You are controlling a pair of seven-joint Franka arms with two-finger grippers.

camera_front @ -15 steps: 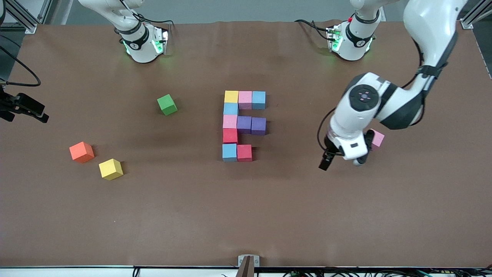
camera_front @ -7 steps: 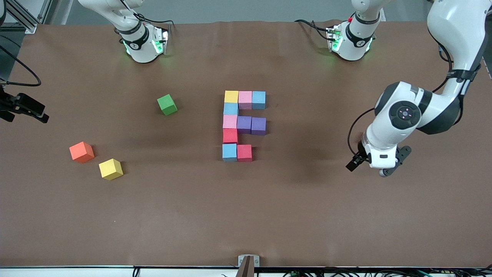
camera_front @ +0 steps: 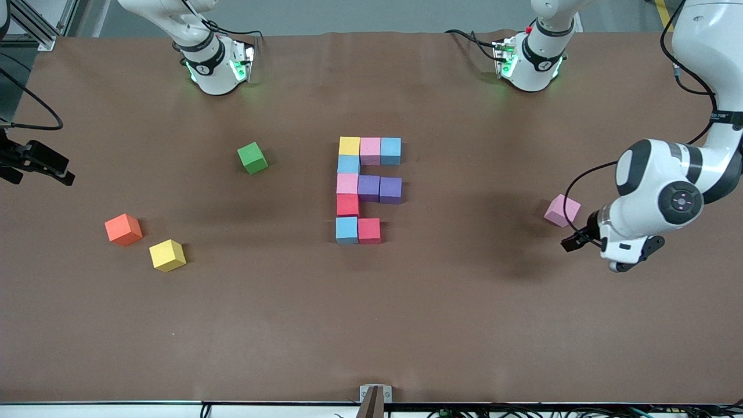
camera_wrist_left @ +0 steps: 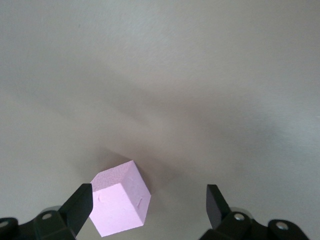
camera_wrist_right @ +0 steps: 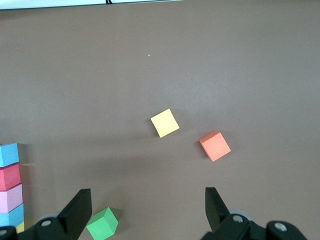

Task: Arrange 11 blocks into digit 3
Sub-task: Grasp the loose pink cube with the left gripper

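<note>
Since a second ago the left arm has swung from over the stray pink cube (camera_front: 562, 210) toward its own end of the table (camera_front: 406, 325), uncovering that cube. The left gripper (camera_front: 603, 247) now hangs just beside the cube, fingers spread and holding nothing. In the left wrist view the cube (camera_wrist_left: 121, 205) sits off-centre, close against one finger (camera_wrist_left: 80, 206) and turned at an angle to both.

The figure (camera_front: 368, 190) in mid-table has ten cubes. Its bar nearest the front edge has only a blue and a red cube, so one slot is open at the end of that bar. The right gripper (camera_wrist_right: 145, 207) waits high near its own end of the table, fingers spread and empty.

Risks, as I judge them:
- A straight descent could land a finger on the cube's top or nudge it aside, because the cube is off-centre.
- Closing on its corners could twist it or pop it out.
- Placing it tilted could shove the red cube (camera_front: 369, 230) and break the bar.

No lettering can be made out on the left arm's cuff.
</note>
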